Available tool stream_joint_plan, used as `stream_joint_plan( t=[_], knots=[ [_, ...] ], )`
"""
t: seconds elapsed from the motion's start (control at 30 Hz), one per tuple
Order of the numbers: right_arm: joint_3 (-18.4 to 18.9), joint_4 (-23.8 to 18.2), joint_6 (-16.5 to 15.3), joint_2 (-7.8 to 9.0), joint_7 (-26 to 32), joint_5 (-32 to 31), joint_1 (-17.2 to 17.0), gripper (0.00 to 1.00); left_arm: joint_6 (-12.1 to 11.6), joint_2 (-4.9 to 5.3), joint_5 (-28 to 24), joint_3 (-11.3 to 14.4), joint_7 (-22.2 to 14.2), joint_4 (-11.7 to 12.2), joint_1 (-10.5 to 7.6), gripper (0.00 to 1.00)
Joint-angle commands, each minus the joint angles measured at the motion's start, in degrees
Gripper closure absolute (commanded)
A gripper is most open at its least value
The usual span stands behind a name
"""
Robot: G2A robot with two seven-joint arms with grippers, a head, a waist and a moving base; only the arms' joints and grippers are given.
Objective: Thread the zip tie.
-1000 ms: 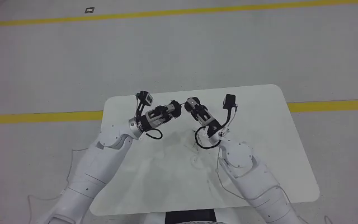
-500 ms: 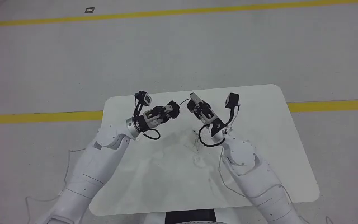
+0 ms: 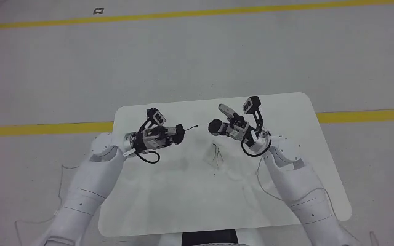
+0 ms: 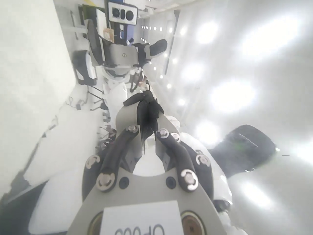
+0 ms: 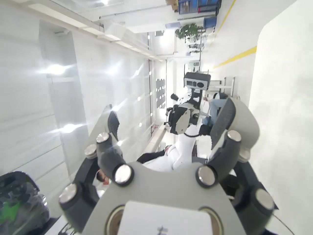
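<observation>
A thin black zip tie sticks out of my left gripper, which is shut on it above the left middle of the white table. The left wrist view has the same black zip tie pinched between the closed fingers of the left gripper. My right gripper hangs open a short way to the right, apart from the tie's tip, with nothing in it. Through the gap of the open right gripper, the left arm's gripper faces it farther off.
A few thin dark strands lie on the table just in front of the gap between the two grippers. Yellow floor lines run behind the table. Bare tabletop stretches to the right and towards the near edge.
The two grippers, nearly tip to tip a second ago, have drawn apart. The left one moved left with the zip tie; the right one swung right and now stands open.
</observation>
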Motion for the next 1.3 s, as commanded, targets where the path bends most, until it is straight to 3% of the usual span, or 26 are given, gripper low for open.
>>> stream_joint_plan(
  t=[0.0, 0.23, 0.33, 0.47, 0.6, 0.73, 0.83, 0.9, 1.27],
  knots=[
    [0.0, -0.1, 0.0, -0.01, -1.2, -0.1, 0.0, 0.00, -0.1, -0.01, 0.4, 0.0, 0.5, -0.1, 0.00, 1.00],
    [0.0, -0.1, 0.0, -0.01, -1.2, -0.1, 0.0, 0.00, -0.1, -0.01, 0.4, 0.0, 0.5, -0.1, 0.00, 1.00],
    [-0.1, -0.2, -0.2, 0.00, -1.6, -0.4, -0.2, 0.00, 1.2, 0.36, 3.7, 0.2, 0.4, -0.3, -0.13, 1.00],
    [-0.5, 1.6, 2.1, 0.12, 5.1, 5.2, 0.4, 0.00, 2.4, 1.36, 6.5, -1.4, -5.3, 1.8, -0.76, 1.00],
    [-2.5, 5.3, 4.4, 0.35, 15.3, 6.1, 3.8, 0.00, 2.6, 2.39, 7.2, -2.1, -5.4, 2.1, -0.87, 1.00],
    [-4.9, 8.8, 5.8, 0.30, 19.5, 5.0, 7.1, 0.00, 2.1, 3.16, 7.1, -1.5, -5.4, 2.0, -1.06, 1.00],
    [-7.0, 11.0, 5.9, 0.01, 20.3, 4.6, 9.0, 0.00, 1.7, 3.50, 7.1, -0.4, -5.4, 1.8, -1.53, 1.00],
    [-7.0, 11.6, 4.2, -0.05, 18.9, 4.1, 9.7, 0.00, 1.5, 3.77, 8.5, 0.1, -5.0, 2.4, -2.05, 1.00],
    [-7.2, 10.5, 4.1, -0.01, 17.4, 4.3, 9.0, 0.00, 1.2, 3.84, 9.2, -0.1, -4.4, 2.8, -2.21, 1.00]
  ],
)
